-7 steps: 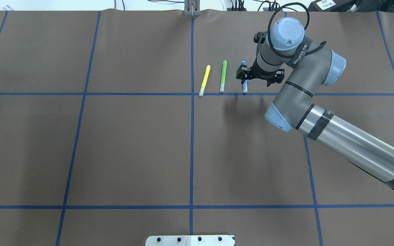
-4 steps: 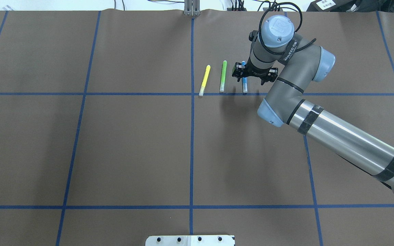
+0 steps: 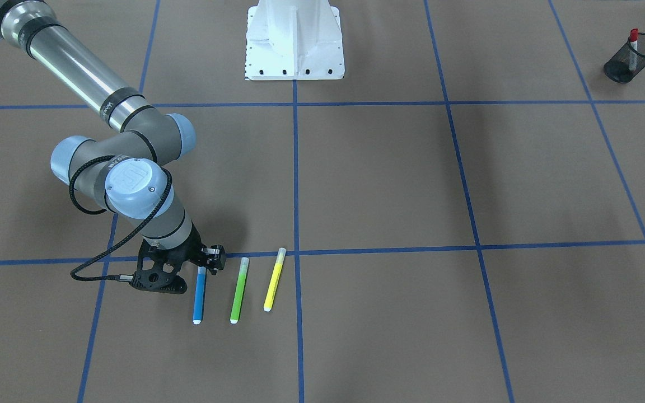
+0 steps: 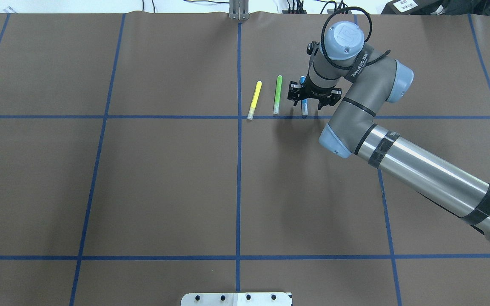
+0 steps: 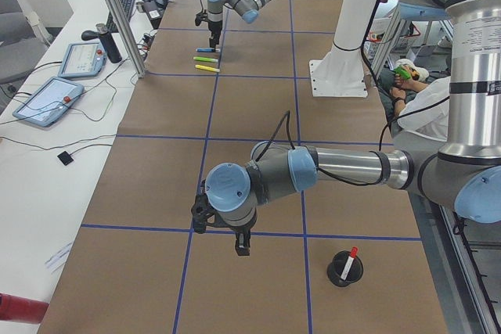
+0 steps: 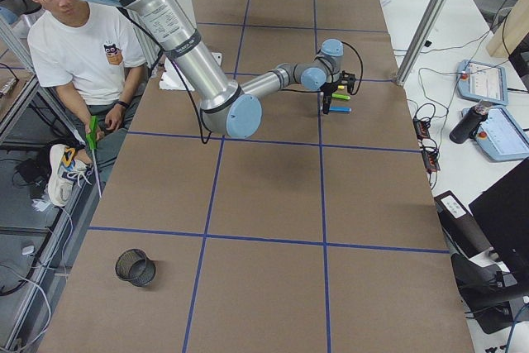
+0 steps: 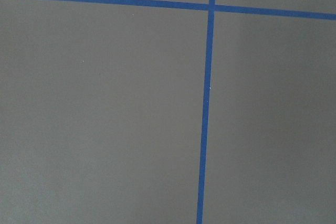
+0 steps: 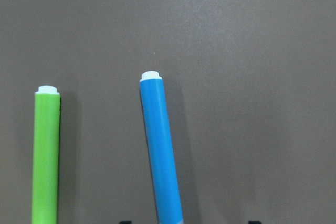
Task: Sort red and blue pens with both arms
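Note:
The blue highlighter (image 3: 200, 294) lies on the brown mat, rightmost of three pens in the overhead view (image 4: 304, 109). My right gripper (image 4: 310, 95) hovers directly over it, open, its fingertips just showing either side of the blue barrel (image 8: 160, 150) in the right wrist view. The red-capped pen (image 3: 633, 38) stands in a black mesh cup (image 3: 630, 59) on the robot's left side. My left gripper (image 5: 243, 246) hangs over bare mat beside that cup (image 5: 345, 269); it is open.
A green highlighter (image 4: 277, 94) and a yellow highlighter (image 4: 254, 100) lie parallel just left of the blue one. A second black mesh cup (image 6: 135, 266) sits at the table's right end. A seated person (image 6: 78, 47) is beside the robot's base (image 3: 294, 42).
My right arm has lowered a little, its gripper still over the blue highlighter. The pens have not moved.

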